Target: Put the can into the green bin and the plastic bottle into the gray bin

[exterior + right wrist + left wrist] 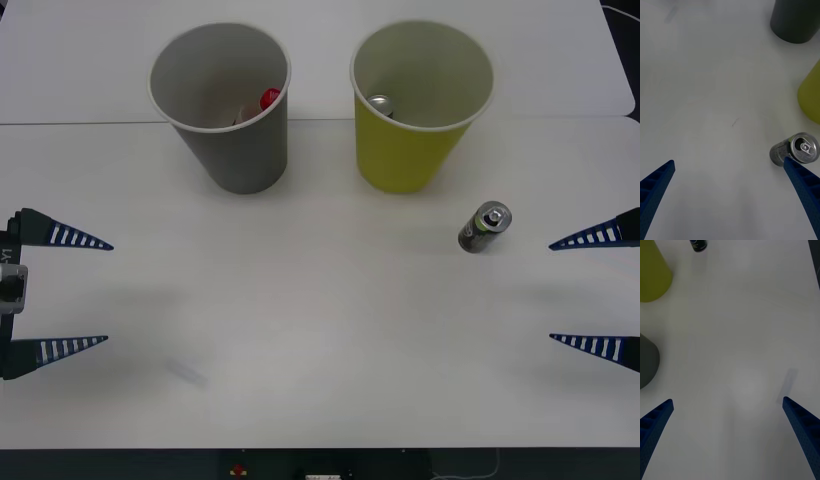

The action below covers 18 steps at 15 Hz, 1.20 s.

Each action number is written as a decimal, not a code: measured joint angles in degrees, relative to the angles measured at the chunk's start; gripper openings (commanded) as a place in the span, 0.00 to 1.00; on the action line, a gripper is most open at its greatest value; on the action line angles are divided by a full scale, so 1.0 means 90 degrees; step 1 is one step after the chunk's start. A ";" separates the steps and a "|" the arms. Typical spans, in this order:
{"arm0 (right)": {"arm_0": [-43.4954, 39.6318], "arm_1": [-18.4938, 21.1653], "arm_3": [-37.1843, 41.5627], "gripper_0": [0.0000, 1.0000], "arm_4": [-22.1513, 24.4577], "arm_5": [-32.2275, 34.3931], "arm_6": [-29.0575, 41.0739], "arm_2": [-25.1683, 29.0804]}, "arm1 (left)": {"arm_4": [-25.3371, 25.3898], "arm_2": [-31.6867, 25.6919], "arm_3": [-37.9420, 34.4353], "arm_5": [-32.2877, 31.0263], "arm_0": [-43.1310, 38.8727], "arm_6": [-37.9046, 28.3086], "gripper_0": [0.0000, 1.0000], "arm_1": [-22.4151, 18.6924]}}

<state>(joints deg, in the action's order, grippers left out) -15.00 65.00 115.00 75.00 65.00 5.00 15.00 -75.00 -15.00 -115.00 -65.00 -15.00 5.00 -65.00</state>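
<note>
Dark can (485, 227) stands upright near your wide-open, empty right gripper (594, 290), label unreadable; your left gripper (62, 292) also gapes empty above the white table (300, 300)

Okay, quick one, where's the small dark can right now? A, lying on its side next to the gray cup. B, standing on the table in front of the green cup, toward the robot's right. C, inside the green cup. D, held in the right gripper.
B: the can stands upright on the table, nearer the robot than the green cup and clear of the open right gripper.
</note>
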 measured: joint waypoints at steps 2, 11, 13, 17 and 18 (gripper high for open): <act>-0.0004 -0.0011 -0.0003 1.00 -0.0005 -0.0010 -0.0002 -0.0003 | 0.0000 0.0000 0.0000 0.0000 0.0000 0.0000 1.00 0.0000; -0.0440 -0.0036 -0.0135 1.00 -0.0556 -0.0892 -0.0167 -0.0119 | 0.0000 0.0000 0.0000 0.0000 0.0000 0.0000 1.00 0.0000; -0.0691 -0.0035 -0.0140 1.00 -0.0741 -0.1392 -0.0261 -0.0244 | 0.0000 0.0000 0.0000 0.0000 0.0000 0.0000 1.00 0.0000; -0.1122 -0.0035 -0.0141 1.00 -0.1179 -0.2589 -0.0488 -0.0646 | 0.0000 0.0000 0.0000 0.0000 0.0000 0.0000 1.00 0.0000; -0.1210 -0.0044 -0.0141 1.00 -0.1294 -0.2860 -0.0552 -0.0748 | 0.0000 0.0000 0.0000 0.0000 0.0000 0.0000 1.00 0.0000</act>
<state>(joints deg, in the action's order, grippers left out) -25.89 64.61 113.73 63.35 39.26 0.03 8.27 -75.00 -15.00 -115.00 -65.00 -15.00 5.00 -65.00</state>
